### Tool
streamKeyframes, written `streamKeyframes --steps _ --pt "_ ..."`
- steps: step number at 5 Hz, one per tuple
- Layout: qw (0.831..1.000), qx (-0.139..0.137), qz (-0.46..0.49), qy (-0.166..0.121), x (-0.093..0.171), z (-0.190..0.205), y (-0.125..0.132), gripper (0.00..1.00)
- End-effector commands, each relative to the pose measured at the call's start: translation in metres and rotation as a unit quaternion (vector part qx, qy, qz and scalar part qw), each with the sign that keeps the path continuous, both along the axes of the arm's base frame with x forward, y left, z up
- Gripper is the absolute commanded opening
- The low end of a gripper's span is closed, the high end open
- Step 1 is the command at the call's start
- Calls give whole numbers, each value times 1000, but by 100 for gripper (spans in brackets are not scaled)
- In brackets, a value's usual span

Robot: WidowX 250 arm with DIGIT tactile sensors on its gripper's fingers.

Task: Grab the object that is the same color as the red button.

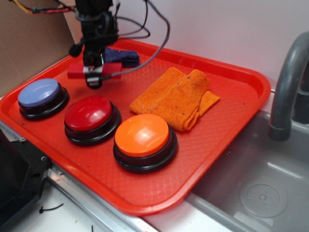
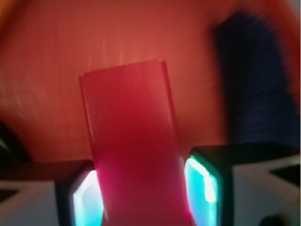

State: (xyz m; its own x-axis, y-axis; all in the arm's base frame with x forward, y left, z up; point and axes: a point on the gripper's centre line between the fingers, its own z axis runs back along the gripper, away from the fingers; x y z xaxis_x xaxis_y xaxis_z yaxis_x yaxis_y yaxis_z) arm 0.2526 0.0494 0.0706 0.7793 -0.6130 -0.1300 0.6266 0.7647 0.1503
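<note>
The object, a small flat red block point(image 1: 110, 69), is at the back left of the red tray point(image 1: 231, 125), and my gripper point(image 1: 93, 79) is shut across its middle. The blurred wrist view has the block point(image 2: 131, 141) running up between both lit fingertips, with the gripper point(image 2: 143, 193) closed on its sides. It seems to be held just above the tray floor, though I cannot tell for sure. The dark-red dome button point(image 1: 89, 112) sits on its black base in front of the gripper, apart from it.
A blue-lilac button point(image 1: 39, 93) stands left of the red one and an orange button point(image 1: 142, 135) to its right. An orange cloth point(image 1: 174, 96) lies mid-tray. A dark blue cloth point(image 1: 123, 57) point(image 2: 254, 80) sits just behind the gripper. A sink point(image 1: 260, 188) and grey faucet point(image 1: 285, 87) are at right.
</note>
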Motion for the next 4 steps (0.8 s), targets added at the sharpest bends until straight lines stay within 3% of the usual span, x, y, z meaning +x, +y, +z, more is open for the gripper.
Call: streamKeyframes --steps 1,2,3,4 --pt "992 45 114 -2 17 84 -23 0" --pt "970 -23 238 40 9 110 -31 0" --pt "932 -76 353 27 -4 129 -34 0" --pt "886 -83 456 1 -10 143 -34 0"
